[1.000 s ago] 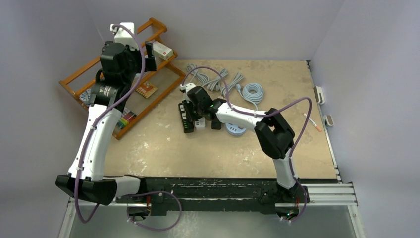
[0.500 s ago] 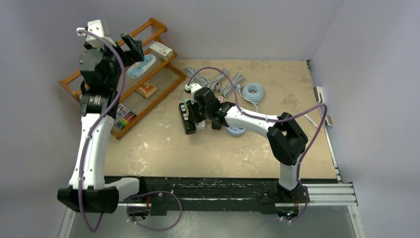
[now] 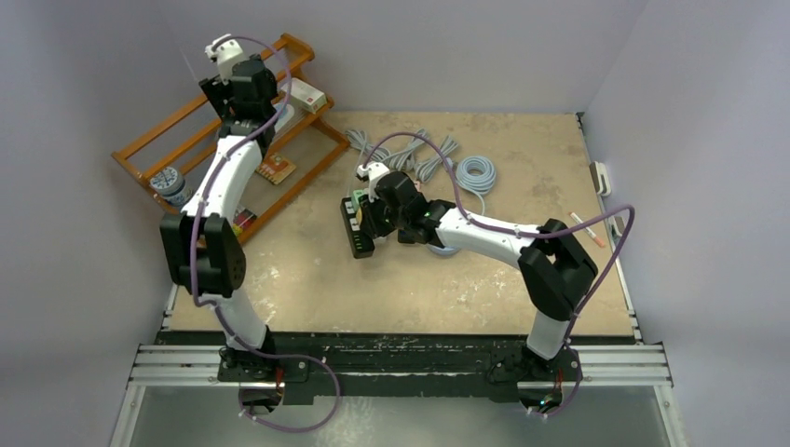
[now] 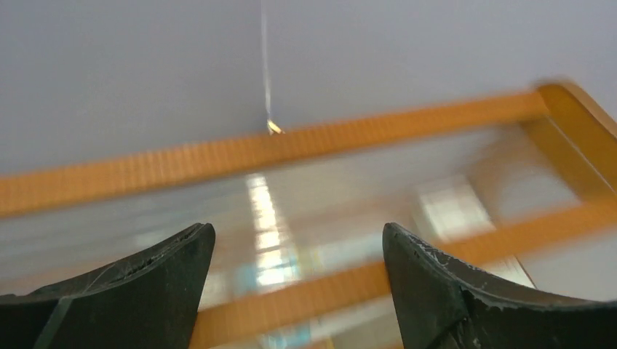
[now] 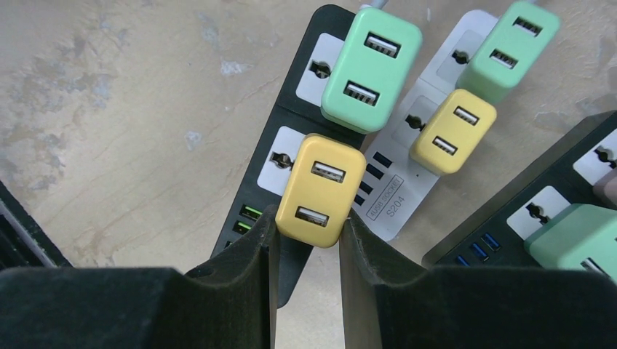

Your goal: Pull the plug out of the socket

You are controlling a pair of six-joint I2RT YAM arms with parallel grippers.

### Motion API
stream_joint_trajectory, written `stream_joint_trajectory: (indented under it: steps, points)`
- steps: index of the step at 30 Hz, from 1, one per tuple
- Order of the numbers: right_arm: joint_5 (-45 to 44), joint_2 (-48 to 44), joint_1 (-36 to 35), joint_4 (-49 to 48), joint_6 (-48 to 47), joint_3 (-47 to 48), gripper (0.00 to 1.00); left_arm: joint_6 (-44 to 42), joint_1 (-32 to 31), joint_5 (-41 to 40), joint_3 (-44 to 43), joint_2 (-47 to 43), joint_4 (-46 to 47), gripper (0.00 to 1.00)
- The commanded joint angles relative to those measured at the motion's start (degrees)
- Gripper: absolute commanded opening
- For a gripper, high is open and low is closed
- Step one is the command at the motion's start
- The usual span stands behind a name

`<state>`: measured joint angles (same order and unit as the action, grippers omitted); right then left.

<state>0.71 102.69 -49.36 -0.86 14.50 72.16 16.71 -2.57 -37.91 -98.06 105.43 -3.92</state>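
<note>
Clamping down now: my right pincer [image 5: 307, 222] has its two black fingers pressed against either side of the yellow two-port USB plug [image 5: 322, 190], closed on its lower end. The plug is seated in the long black plastic power strip [image 5: 285, 116], one socket down from a mint-green two-port USB plug [image 5: 371, 64] on the same strip.

Just beside it lies a pale grey power strip [image 5: 393, 196], touching along its edge and carrying a smaller yellow charger block [image 5: 452, 131] and a second green charger block [image 5: 511, 51]. Off to the side sits another black strip [image 5: 509, 240] with a green block [image 5: 578, 240] of its own.

From the overhead camera, the black power strip [image 3: 357, 228] lies near the middle of the beige speckled counter [image 3: 307, 279], a little towards the far edge, with my right pincer [image 3: 373, 219] reaching out over it. Coiled grey cables [image 3: 475, 172] sit behind, close to the far edge.

Over at the far left corner, my left pincer [image 4: 291, 247] is spread wide with nothing between its fingers, hanging above the orange wooden rack [image 4: 291, 145]. That wrist view is blurred, so the rack's contents are hard to make out.
</note>
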Motion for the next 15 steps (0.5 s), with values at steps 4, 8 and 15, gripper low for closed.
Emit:
stream_joint_trajectory:
  steps: [4, 8, 15]
  points:
    - [3.3, -3.7, -0.3, -6.0, -0.6, 0.2, 0.00, -1.6, -3.6, 21.4, 10.2, -12.8, -9.0, 0.88]
    - [2.7, -2.6, -0.3, -5.7, -1.3, 0.5, 0.00, -6.5, -3.6, 37.0, 1.1, -13.2, -24.6, 0.88]
    - [1.9, 1.1, -0.3, -3.3, -1.9, 4.6, 0.00, -15.0, -3.6, 53.8, -2.1, -24.3, -32.9, 0.90]
